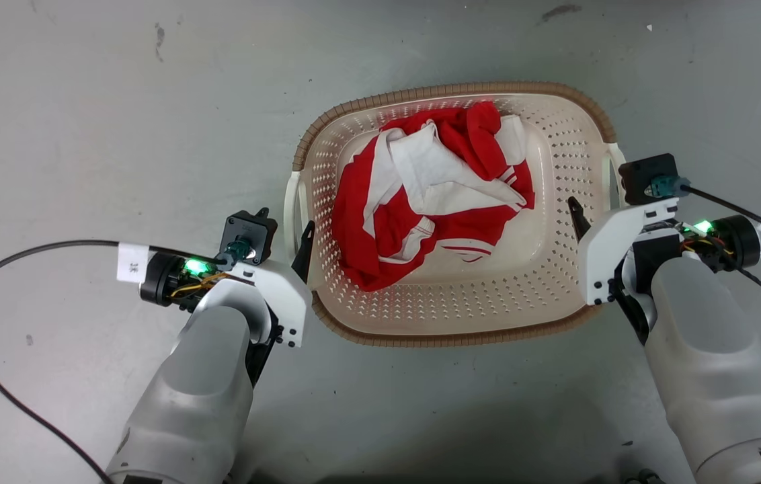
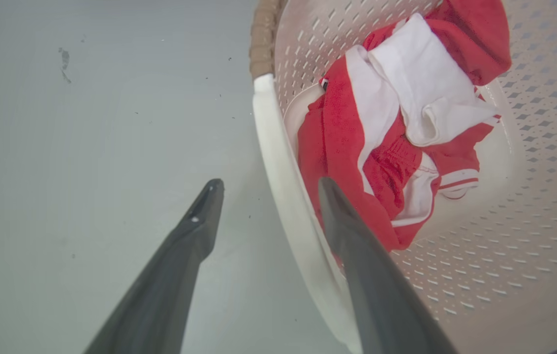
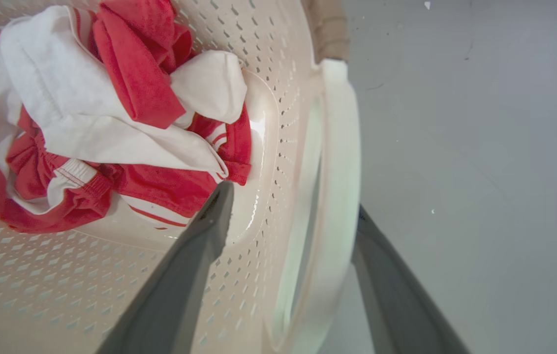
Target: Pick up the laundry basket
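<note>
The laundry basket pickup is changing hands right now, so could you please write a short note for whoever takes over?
Left pincer: open, astride the left handle of the basket, with one finger inside the wall and one outside over the floor.
Right pincer: open, astride the right handle in the same way.
Basket: it appears to sit on the floor, with red and white clothes inside.
Done: both pincers are placed at the handles.
Left: shut both pincers on the handles, then lift evenly.
</note>
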